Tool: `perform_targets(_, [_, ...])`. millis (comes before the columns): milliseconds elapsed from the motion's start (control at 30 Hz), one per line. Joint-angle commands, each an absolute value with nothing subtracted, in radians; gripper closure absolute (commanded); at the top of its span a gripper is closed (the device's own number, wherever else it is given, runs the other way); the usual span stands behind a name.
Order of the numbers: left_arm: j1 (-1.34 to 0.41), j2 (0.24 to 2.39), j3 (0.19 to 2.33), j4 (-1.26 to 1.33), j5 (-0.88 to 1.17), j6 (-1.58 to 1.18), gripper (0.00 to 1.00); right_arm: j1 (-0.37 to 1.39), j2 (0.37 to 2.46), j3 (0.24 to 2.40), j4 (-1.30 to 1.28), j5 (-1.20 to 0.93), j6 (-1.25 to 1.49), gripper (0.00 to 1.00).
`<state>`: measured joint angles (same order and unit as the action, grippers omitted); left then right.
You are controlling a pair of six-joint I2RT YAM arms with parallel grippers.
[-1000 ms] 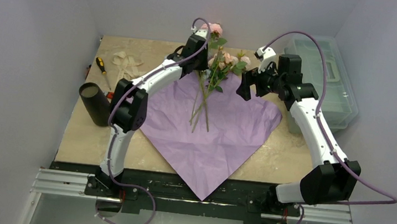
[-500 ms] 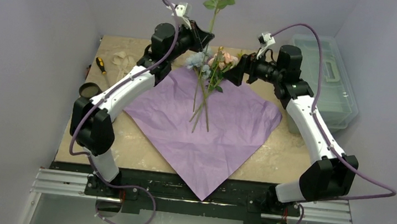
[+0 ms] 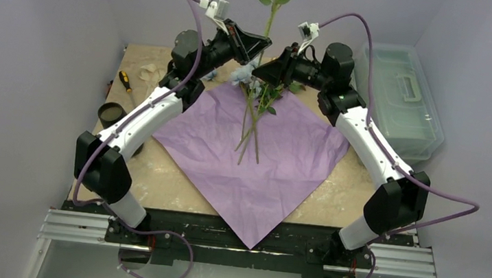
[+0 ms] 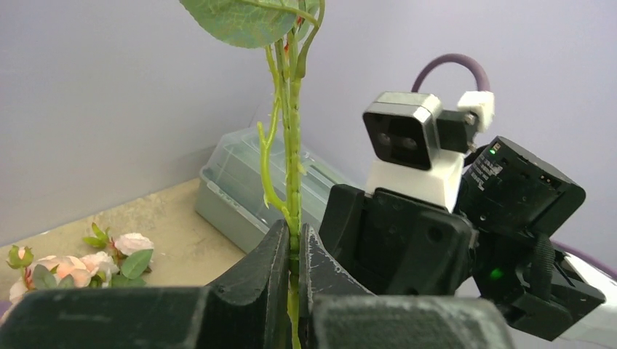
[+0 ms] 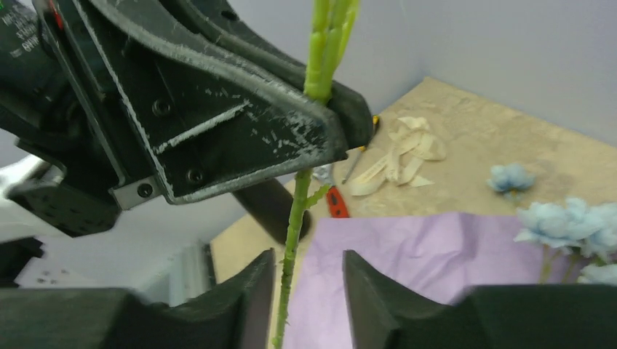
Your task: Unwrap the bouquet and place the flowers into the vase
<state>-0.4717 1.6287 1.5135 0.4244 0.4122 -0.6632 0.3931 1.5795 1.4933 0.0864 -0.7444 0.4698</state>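
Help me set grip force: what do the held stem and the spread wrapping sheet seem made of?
The stem looks like moulded plastic, slightly glossy green, with regular nubs. The wrapping sheet looks like thin matte lilac paper, finely crinkled.

One green stem (image 3: 269, 24) stands upright in the air, pinched by the left hand (image 3: 264, 43), leaves on top (bloom past the frame's edge). The other flowers (image 3: 251, 127) lie on lilac paper (image 3: 282, 163) spread flat on the counter (image 3: 173, 181). The dark vase (image 3: 112, 111) sits far left, partly hidden.
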Motion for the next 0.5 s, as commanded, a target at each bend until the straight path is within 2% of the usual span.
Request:
perform_targets(0, [-0.463,1.54,1.508,0.425,0.414,-0.721,1.0,0.403,1.569,1.549,0.161,-0.758,0.509,0.79])
perform_targets(33, [-0.459,1.535,1.512,0.402,0.399,-0.738,1.0,0.403,1.572,1.559,0.15,-0.746,0.503,0.93])
perform_targets(67, [-0.453,1.533,1.515,0.383,0.399,-0.743,1.0,0.403,1.575,1.571,0.135,-0.736,0.495,1.0])
perform_targets(167, [-0.44,1.506,1.507,0.351,0.409,-0.72,1.0,0.403,1.576,1.593,0.097,-0.725,0.474,1.0])
perform_targets(233, [-0.432,1.487,1.506,0.31,0.414,-0.679,0.91,0.404,1.572,1.594,0.083,-0.729,0.463,1.0])
perform_targets(300, [-0.427,1.472,1.524,0.253,0.427,-0.604,0.72,0.408,1.567,1.595,0.063,-0.736,0.442,1.0])
perform_targets(333, [-0.425,1.466,1.537,0.207,0.44,-0.564,0.66,0.413,1.564,1.595,0.051,-0.743,0.424,1.0])
perform_targets(467, [-0.421,1.496,1.673,-0.038,0.496,-0.403,0.48,0.453,1.549,1.593,-0.02,-0.753,0.315,1.0])
